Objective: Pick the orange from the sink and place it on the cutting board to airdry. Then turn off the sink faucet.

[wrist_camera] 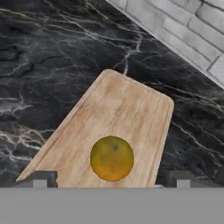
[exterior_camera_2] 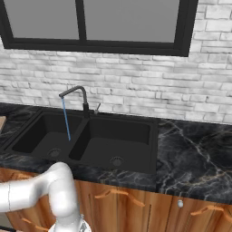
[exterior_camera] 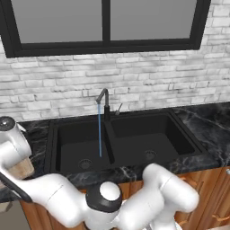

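Nearest the hand camera, the two dark fingers (wrist_camera: 41,178) stand wide apart at the bottom of the hand view, spread well clear on either side of the orange (wrist_camera: 112,158) and touching nothing, so the gripper (wrist_camera: 112,179) reads as released. Between them the orange sits on the cutting board (wrist_camera: 118,113), towards its near end and roughly midway across its width. That spot makes sense for air-drying: the fruit rests on flat wood with bare board around it, away from the rounded edges, so a small roll would not carry it off. The board itself lies on the black marbled table (wrist_camera: 52,57), with the white brick wall (wrist_camera: 192,30) running along behind it.

In the left base view a corner of the same board (exterior_camera: 21,170) peeks out at the far left, behind the white arm, well to the left of the sink (exterior_camera: 123,141). Both basins look bare of fruit, which fits the first half of the task being done.

Further right, the sink faucet (exterior_camera: 104,101) is running: a thin blue stream (exterior_camera: 99,130) falls from its bent spout into the left basin. Its thin lever handle (exterior_camera: 118,108) juts out beside the base, on the right. My judgement is that the remaining step is to swing across from the board and push that lever.
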Controlling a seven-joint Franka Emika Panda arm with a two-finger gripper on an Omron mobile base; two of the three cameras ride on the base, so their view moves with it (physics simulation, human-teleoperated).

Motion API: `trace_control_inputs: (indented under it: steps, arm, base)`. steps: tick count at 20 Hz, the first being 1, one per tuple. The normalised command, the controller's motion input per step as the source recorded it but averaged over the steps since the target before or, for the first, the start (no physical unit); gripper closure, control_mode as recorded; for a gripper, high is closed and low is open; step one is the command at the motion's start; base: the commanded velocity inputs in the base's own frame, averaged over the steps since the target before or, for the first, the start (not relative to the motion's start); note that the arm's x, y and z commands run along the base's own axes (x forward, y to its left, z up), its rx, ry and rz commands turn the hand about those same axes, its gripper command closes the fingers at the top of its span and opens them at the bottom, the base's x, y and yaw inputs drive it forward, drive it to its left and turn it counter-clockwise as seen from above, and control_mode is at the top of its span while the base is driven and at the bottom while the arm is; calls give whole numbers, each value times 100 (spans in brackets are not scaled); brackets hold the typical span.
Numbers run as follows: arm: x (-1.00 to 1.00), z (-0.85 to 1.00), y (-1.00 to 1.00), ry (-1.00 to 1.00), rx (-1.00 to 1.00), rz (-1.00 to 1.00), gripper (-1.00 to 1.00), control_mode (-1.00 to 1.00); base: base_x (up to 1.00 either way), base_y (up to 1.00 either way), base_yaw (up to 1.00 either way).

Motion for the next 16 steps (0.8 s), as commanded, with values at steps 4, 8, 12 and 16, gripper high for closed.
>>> trace_control_inputs:
  steps: [4, 8, 12, 16]
  arm:
    - [-62, 55, -81, -15, 2, 3, -100, -100]
    - [-72, 51, -88, -11, 5, 2, -100, -100]
    - [-74, 52, -89, -9, 8, 1, -100, -100]
    - [-77, 56, -83, -4, 10, 0, -100, -100]
  base:
    - [0, 0, 0]
    - [0, 0, 0]
    - [0, 0, 0]
    - [0, 0, 0]
